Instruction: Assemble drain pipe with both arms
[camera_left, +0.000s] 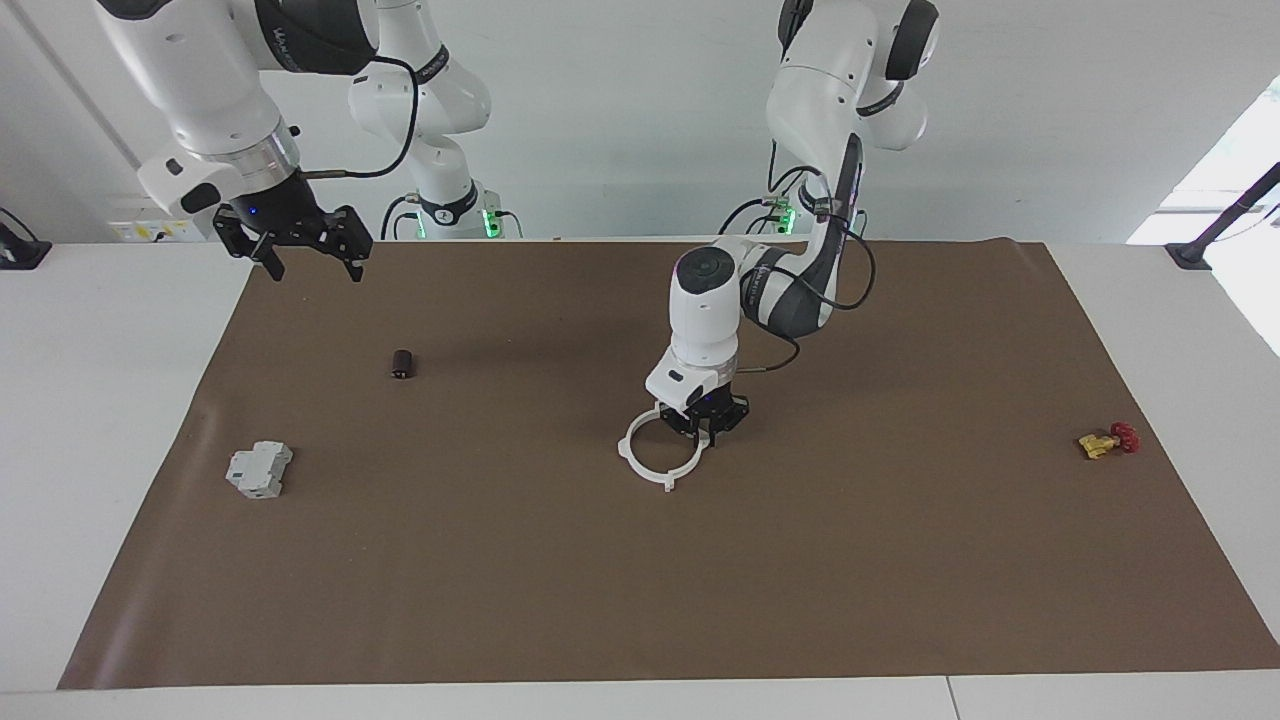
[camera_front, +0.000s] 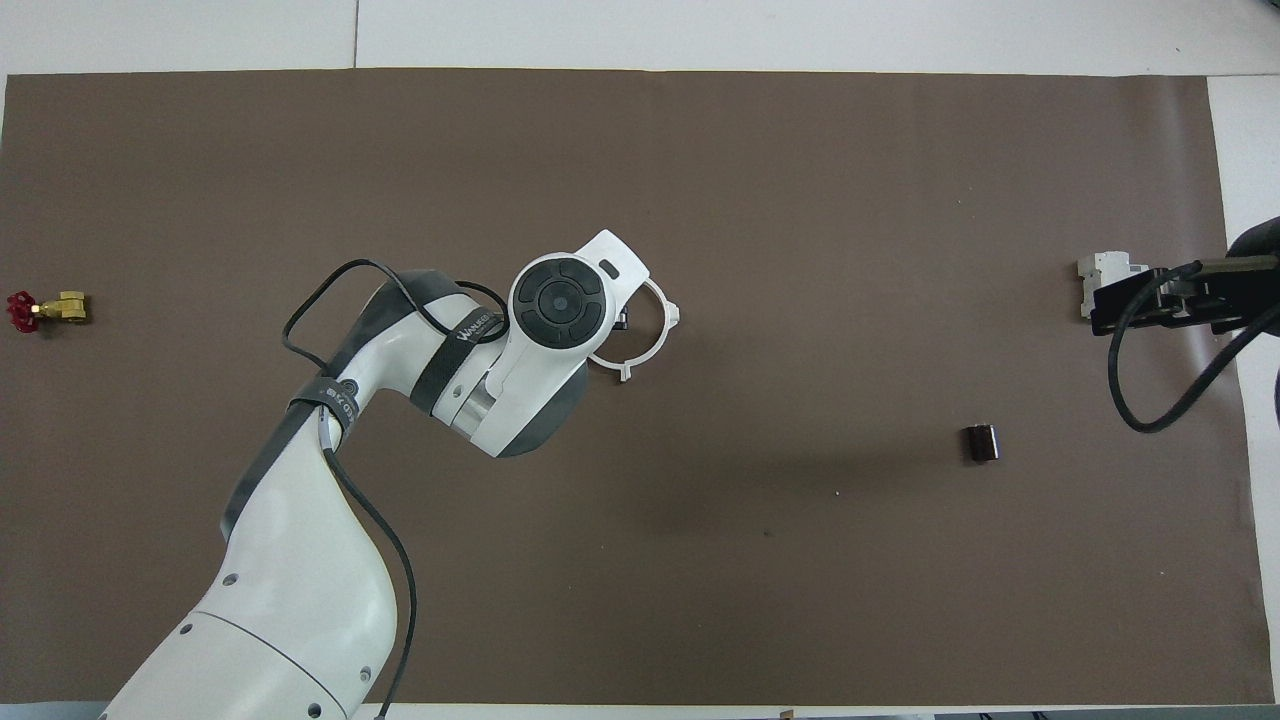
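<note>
A white table (camera_left: 120, 420) carries a brown mat (camera_left: 640, 580) over most of its top. A plain white wall (camera_left: 620, 110) rises at the robots' end. Bright daylight comes through a window (camera_left: 1235, 170) toward the left arm's end.

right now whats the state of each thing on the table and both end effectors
drain pipe: joined as one white ring, flat on the brown mat
left end effector: down at the ring's rim
right end effector: raised, open, holding nothing, waiting
grey block: lying on the mat, untouched
yellow-and-red valve: lying on its side
small dark cylinder: lying on the mat, alone
</note>
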